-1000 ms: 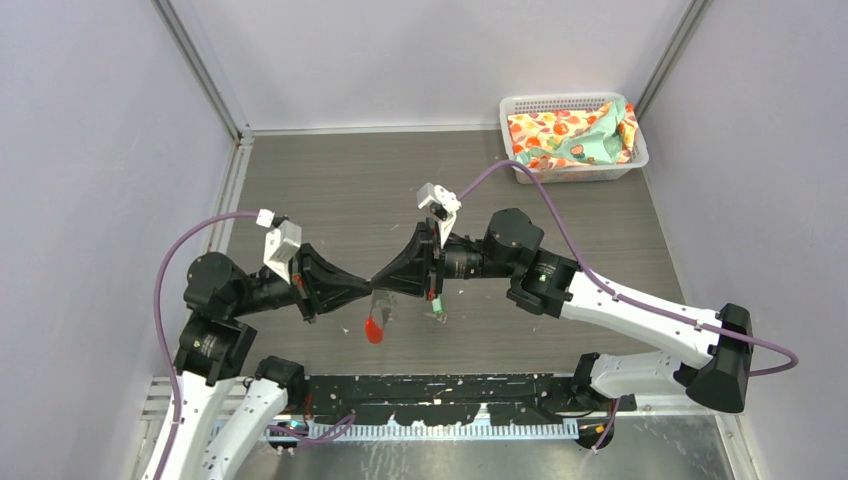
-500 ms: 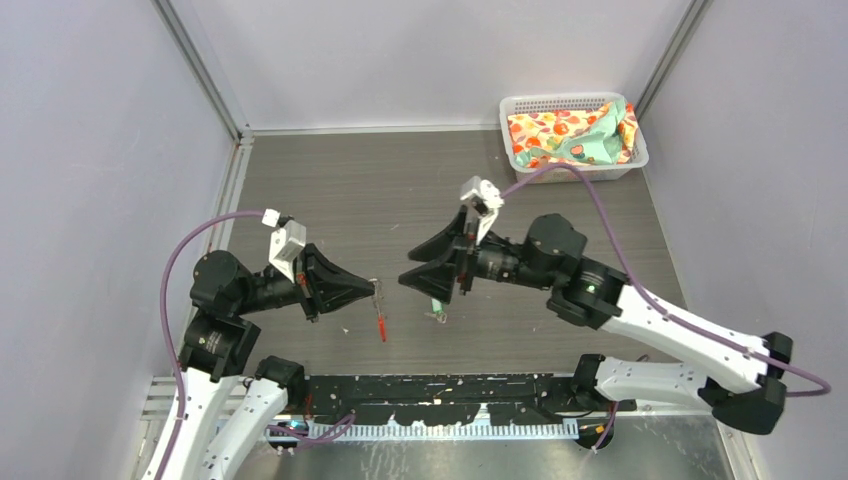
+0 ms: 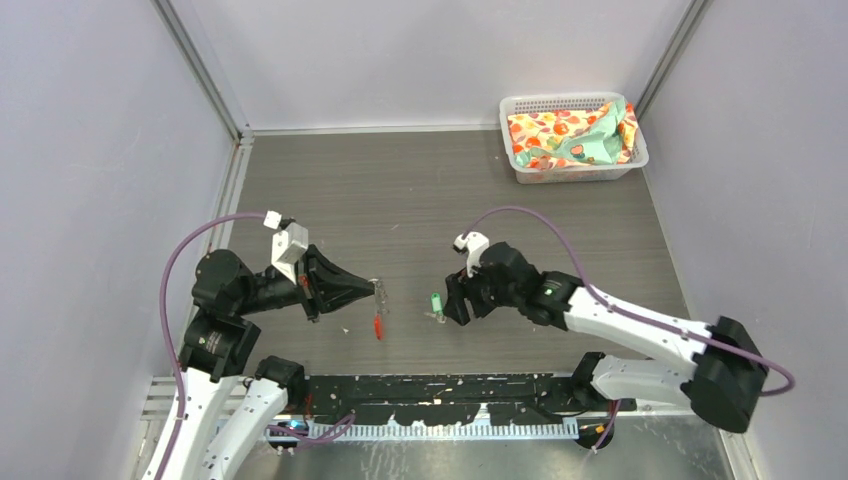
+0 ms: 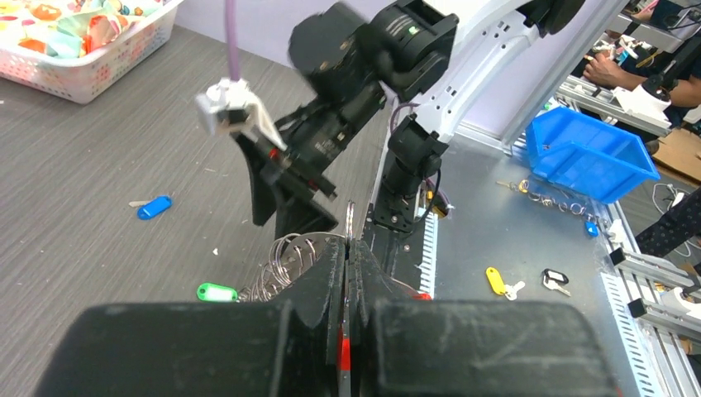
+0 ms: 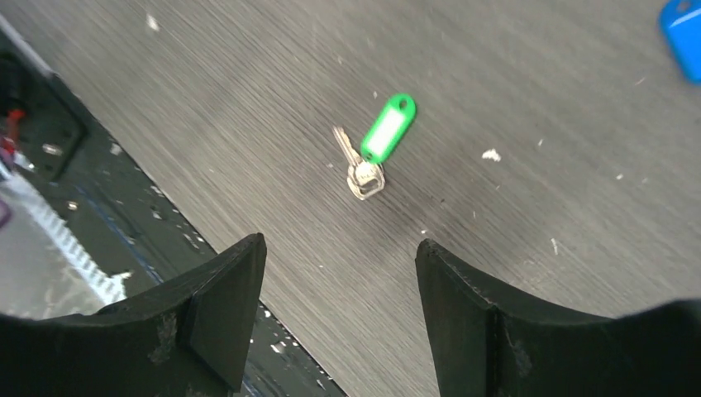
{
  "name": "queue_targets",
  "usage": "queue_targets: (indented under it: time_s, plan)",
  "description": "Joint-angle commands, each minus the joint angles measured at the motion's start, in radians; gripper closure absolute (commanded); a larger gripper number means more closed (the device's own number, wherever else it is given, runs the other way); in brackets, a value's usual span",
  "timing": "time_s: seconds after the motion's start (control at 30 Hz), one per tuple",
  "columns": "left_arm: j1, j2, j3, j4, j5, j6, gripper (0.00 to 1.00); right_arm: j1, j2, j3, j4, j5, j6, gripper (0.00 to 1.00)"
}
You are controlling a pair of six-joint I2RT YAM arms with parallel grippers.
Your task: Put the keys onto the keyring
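My left gripper (image 3: pixel 373 289) is shut on the keyring (image 3: pixel 380 293), held above the table. Its wire loops (image 4: pixel 285 258) stick out beside the shut jaws (image 4: pixel 349 248), and the red tag (image 3: pixel 377 326) hangs below. The green key (image 3: pixel 436 302) lies flat on the table with its silvery blade (image 5: pixel 357 168) beside the green head (image 5: pixel 387 128). My right gripper (image 3: pixel 452 304) hovers just right of it, tilted down, open and empty (image 5: pixel 339 256). The blue key (image 4: pixel 154 207) lies farther back on the table, and its edge shows (image 5: pixel 683 33) in the right wrist view.
A white basket (image 3: pixel 520 170) with colourful cloth stands at the back right corner. A black rail (image 3: pixel 440 385) with the arm bases runs along the near edge. Beyond it, a metal bench holds a blue bin (image 4: pixel 591 153) and more keys (image 4: pixel 496 281).
My right gripper has opened, drawn back to the right from the keyring and dropped low over the green key. The left gripper still holds the keyring, its red tag swinging slightly.
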Motion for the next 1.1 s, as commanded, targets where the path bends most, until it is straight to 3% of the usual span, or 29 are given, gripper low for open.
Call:
queue_targets:
  time_s: [0.0,0.27,0.43,0.6,1.07]
  plan:
    - [0.001,-0.016,0.03,-0.014,-0.022,0.031,1.0,0.005,0.116,0.037,0.021,-0.03,-0.01,0.27]
    - [0.002,-0.02,0.039,-0.032,-0.038,0.038,1.0,0.145,0.353,0.15,-0.04,0.224,0.016,0.26]
    - [0.002,-0.015,0.053,-0.032,-0.042,0.032,1.0,0.208,0.462,0.209,-0.061,0.364,0.016,0.36]
    - [0.002,-0.012,0.058,-0.036,-0.048,0.031,1.0,0.215,0.513,0.248,-0.054,0.383,0.002,0.48]
    - [0.002,-0.017,0.084,-0.06,-0.07,0.048,1.0,0.22,0.6,0.291,-0.089,0.317,0.009,0.56]
